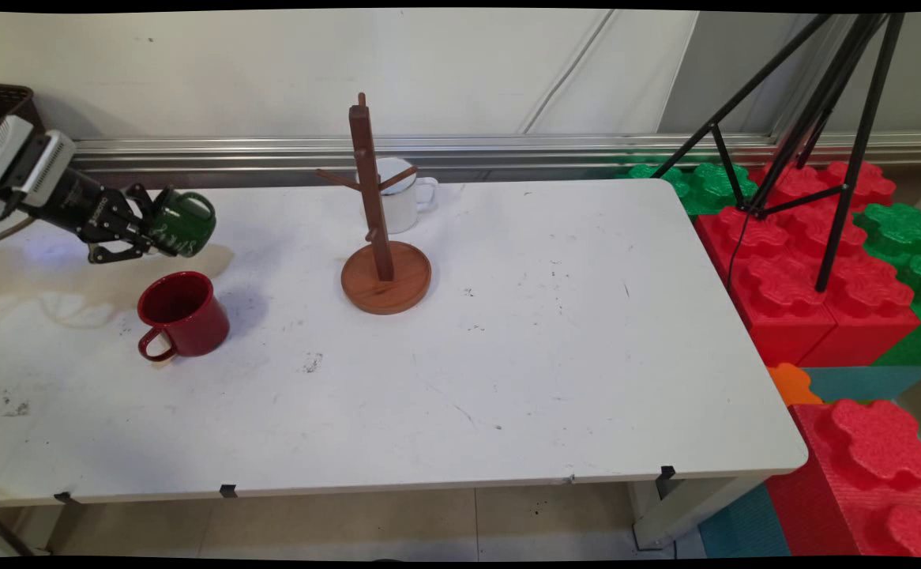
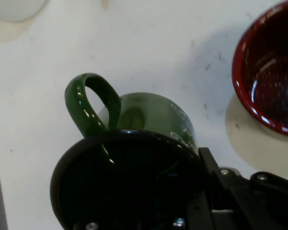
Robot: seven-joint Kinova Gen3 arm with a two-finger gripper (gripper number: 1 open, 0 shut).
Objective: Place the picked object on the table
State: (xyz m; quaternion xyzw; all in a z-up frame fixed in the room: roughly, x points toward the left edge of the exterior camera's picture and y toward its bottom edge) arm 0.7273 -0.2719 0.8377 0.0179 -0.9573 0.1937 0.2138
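Note:
My gripper (image 1: pixel 162 229) comes in from the left and is shut on a green mug (image 1: pixel 184 224), held tilted above the table's left part with its handle toward the right. Seen from the hand, the green mug (image 2: pixel 144 139) fills the lower middle, its handle up and to the left; the gripper's black linkage is at the bottom right. A red mug (image 1: pixel 182 314) stands upright on the table just below and in front of the held one; its rim (image 2: pixel 266 67) shows at the hand view's right edge.
A wooden mug tree (image 1: pixel 381 229) with a round base stands mid-table, and a white mug (image 1: pixel 404 194) sits behind it. Red and green foam blocks (image 1: pixel 816 253) and a black tripod (image 1: pixel 816 134) lie beyond the table's right edge (image 1: pixel 745 316).

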